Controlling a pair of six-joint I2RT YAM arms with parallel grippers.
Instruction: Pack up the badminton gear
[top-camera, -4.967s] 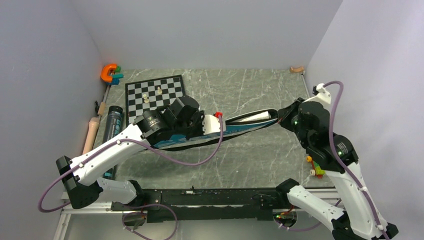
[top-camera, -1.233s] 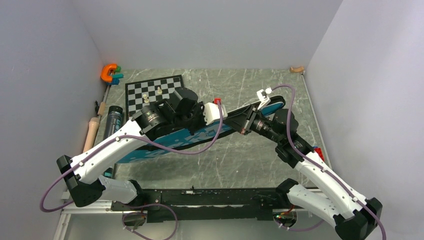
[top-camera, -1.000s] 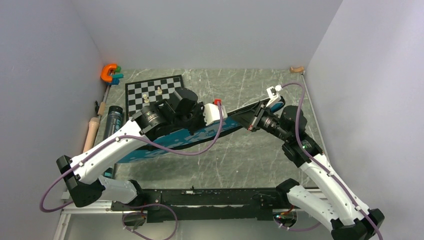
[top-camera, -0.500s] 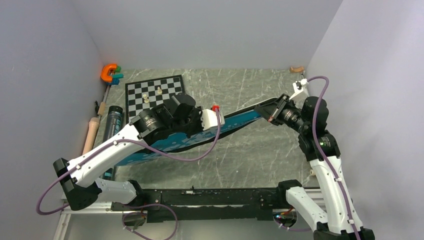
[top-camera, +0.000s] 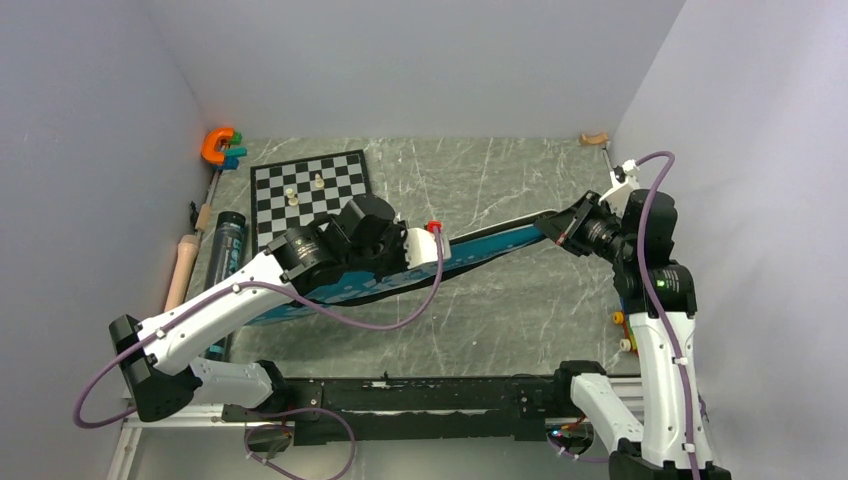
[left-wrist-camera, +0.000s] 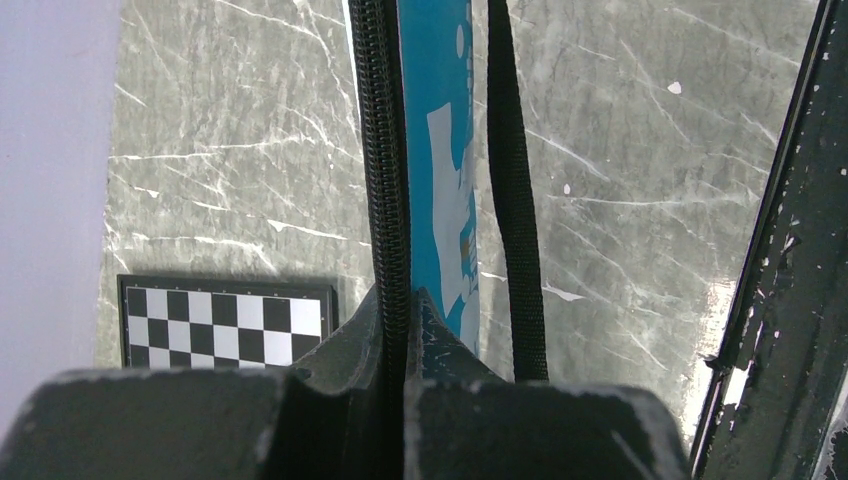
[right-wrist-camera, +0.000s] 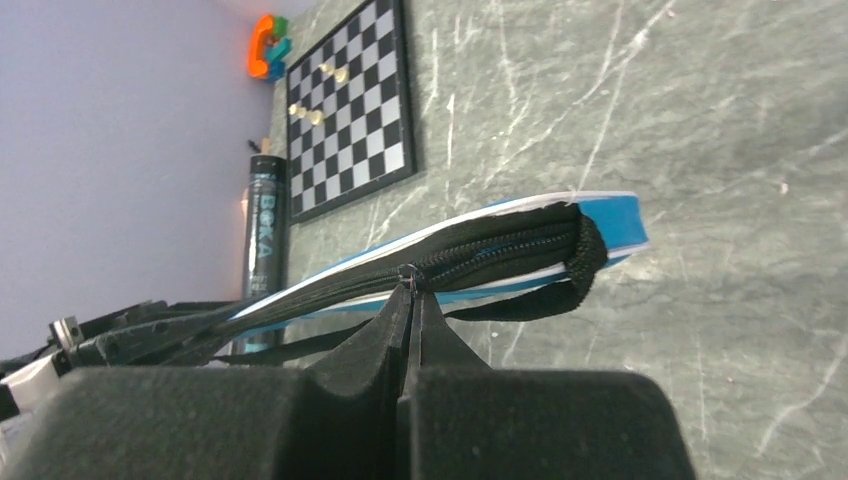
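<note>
Left gripper (left-wrist-camera: 400, 305) has its fingers pressed together on the black zipper (left-wrist-camera: 385, 150) edge of the blue bag (left-wrist-camera: 440, 150), about in the middle of the bag's length, and the black strap (left-wrist-camera: 515, 200) runs along the other side of the blue panel. In the top view the left gripper (top-camera: 412, 252) and the right gripper (top-camera: 556, 228) hold the bag (top-camera: 485, 248) stretched between them. It stands on its edge, from the near left part of the table (top-camera: 480, 180) up to the right, where its narrow end is lifted from the surface. The right gripper (right-wrist-camera: 412, 288) is closed too, and its tips pinch the small zipper pull (right-wrist-camera: 408, 270) on top of the bag (right-wrist-camera: 610, 220). The zipper (right-wrist-camera: 500, 245) looks closed along the part that is visible, and the strap (right-wrist-camera: 520, 300) hangs in a loop under the narrow end. The long black tube (top-camera: 225, 250) lies on the table along the left wall, just beside the chessboard (top-camera: 310, 185), outside the bag. The orange clamp (top-camera: 215, 143) sits in the far left corner, behind the board.
</note>
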